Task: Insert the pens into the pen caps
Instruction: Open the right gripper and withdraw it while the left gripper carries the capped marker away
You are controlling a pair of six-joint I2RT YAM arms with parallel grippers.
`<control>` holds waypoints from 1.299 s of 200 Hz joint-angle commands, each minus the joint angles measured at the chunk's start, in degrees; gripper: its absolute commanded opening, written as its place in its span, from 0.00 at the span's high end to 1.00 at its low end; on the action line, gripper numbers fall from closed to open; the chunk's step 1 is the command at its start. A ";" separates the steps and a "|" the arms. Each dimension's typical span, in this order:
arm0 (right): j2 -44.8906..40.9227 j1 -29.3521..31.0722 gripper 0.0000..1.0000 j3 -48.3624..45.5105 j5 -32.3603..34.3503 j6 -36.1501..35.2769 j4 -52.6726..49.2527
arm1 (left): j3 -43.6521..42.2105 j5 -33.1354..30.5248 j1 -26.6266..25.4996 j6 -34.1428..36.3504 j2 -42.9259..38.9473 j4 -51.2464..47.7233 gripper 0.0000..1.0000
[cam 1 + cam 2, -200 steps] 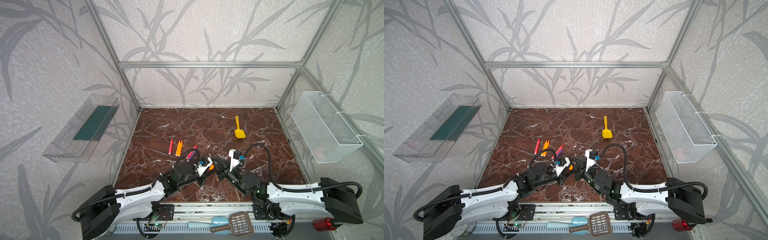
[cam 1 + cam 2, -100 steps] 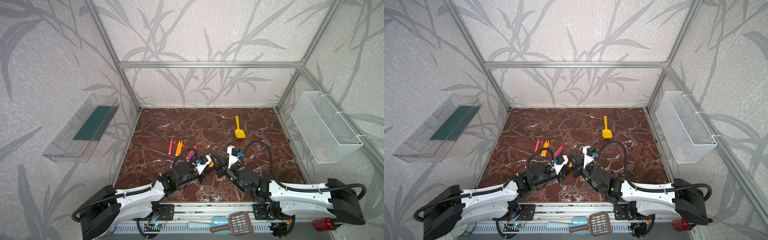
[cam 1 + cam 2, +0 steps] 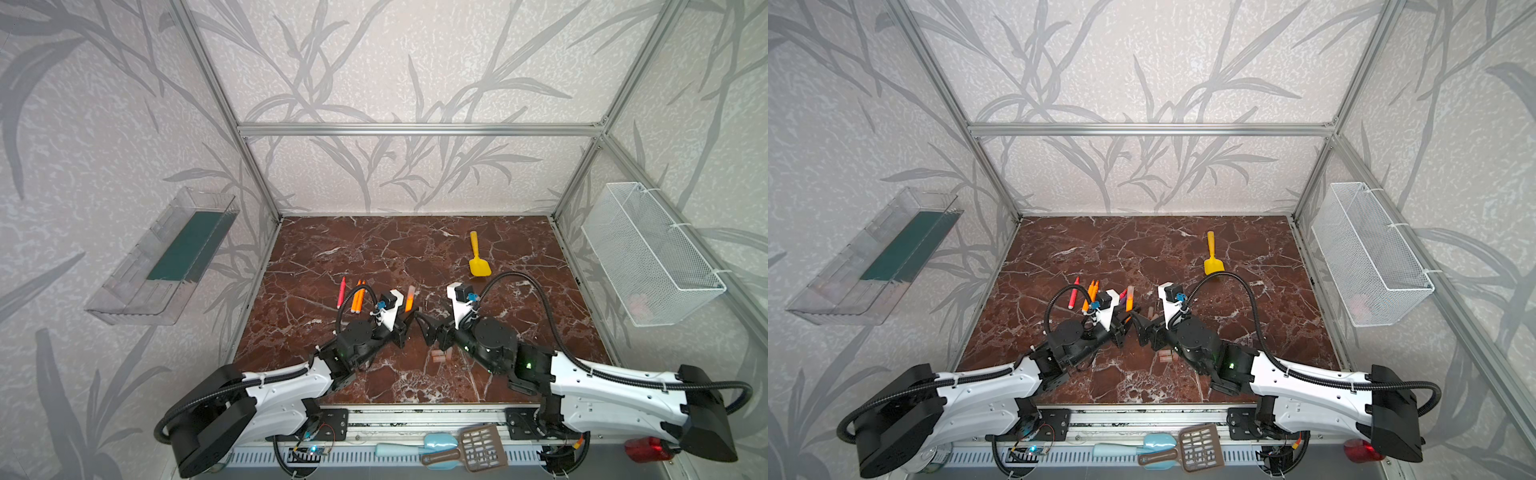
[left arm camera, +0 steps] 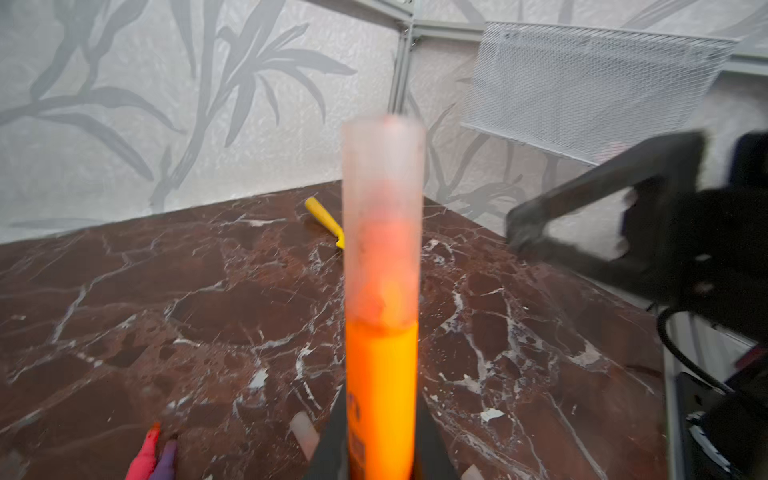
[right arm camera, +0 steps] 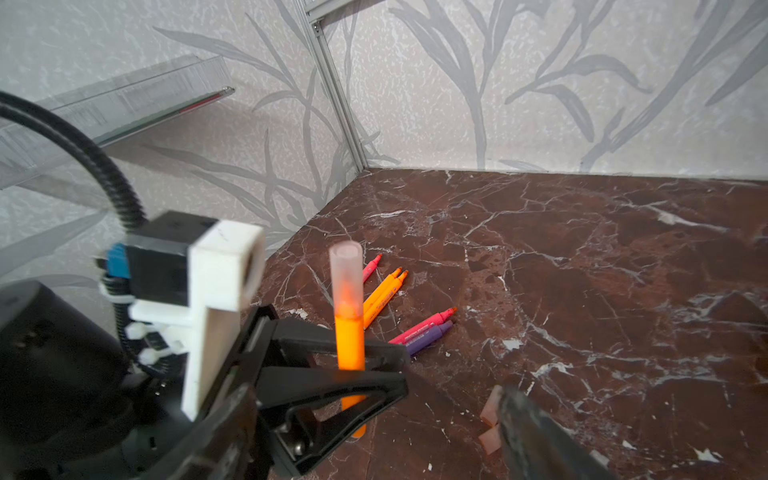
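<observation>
The brown marble counter [image 3: 374, 249] carries everything. Over its middle the left claw [image 5: 399, 374] is pinching an orange pen [image 3: 409, 306] by its lower half. The pen stands upright with a translucent cap [image 3: 411, 291] seated over its tip. Just beside it the right claw [image 3: 424, 329] stands spread, holds nothing and is apart from the cap. A yellow toy shovel [image 3: 478, 262] lies toward the far right corner. Toward the left edge lie a red pen [image 3: 341, 291] and two orange pens [image 3: 357, 297] side by side. A pink pen [image 5: 424, 327] and a purple pen [image 5: 428, 337] lie touching, nearer the middle. Three loose caps [image 3: 436, 355] sit together between the middle and the near edge, beside the right arm [image 3: 494, 345].
</observation>
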 commanded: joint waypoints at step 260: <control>0.38 -41.97 0.01 -12.13 9.36 0.64 -5.22 | 32.61 -8.71 50.26 -37.97 26.86 -66.19 1.00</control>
